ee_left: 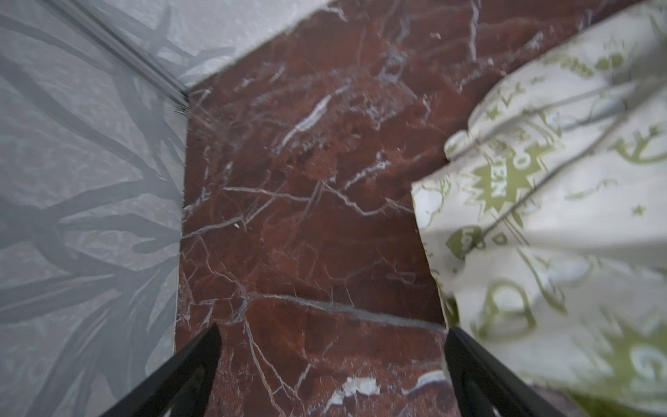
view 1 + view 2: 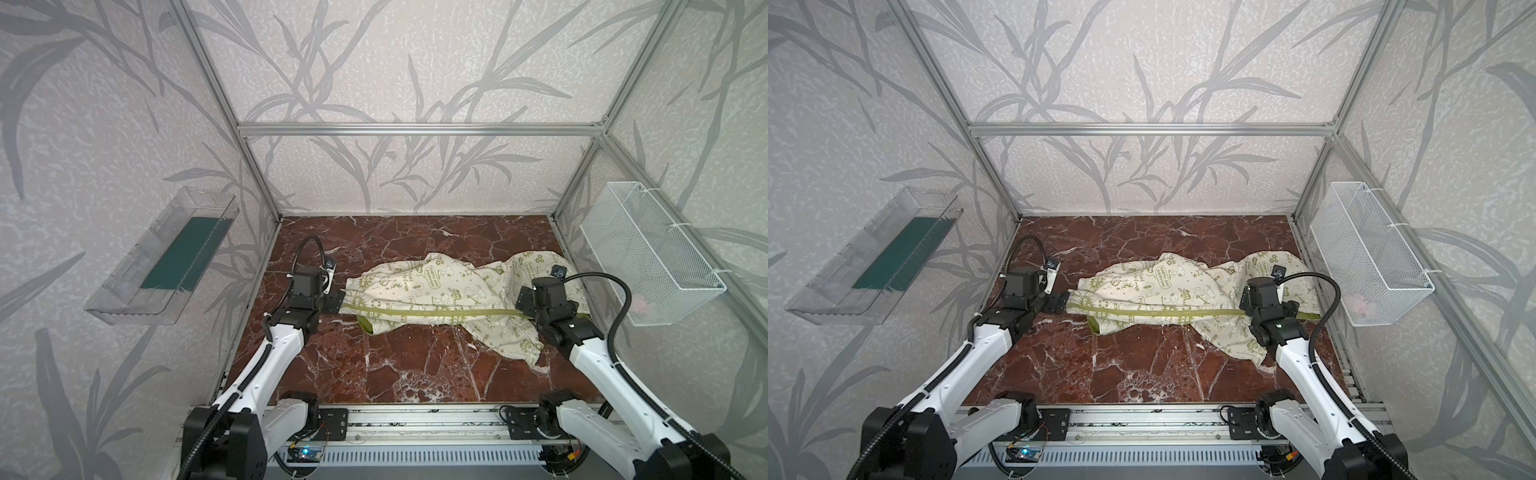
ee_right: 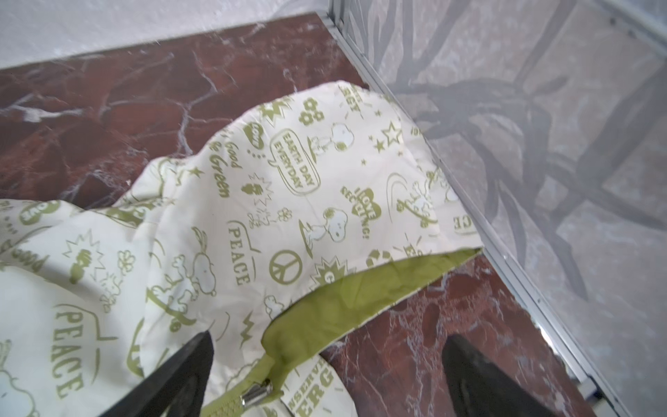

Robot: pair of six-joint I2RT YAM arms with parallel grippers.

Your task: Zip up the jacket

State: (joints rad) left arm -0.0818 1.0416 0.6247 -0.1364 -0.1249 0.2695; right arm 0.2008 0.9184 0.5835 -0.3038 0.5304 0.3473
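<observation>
The table is dark red stone with white cracks. The jacket lies on it, toward the back and right, its green zipper line running left to right

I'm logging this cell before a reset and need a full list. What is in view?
table: one, red-brown marble, inside the frame
jacket: one, cream with olive-green prints, lying across the table's middle and right
zipper pull: one, silver, at the jacket's right end
tray: one, clear, on the left wall, holding a dark green mat
basket: one, white wire, on the right wall
left gripper: one, black, open, at the jacket's left end
right gripper: one, black, open, over the zipper pull
</observation>
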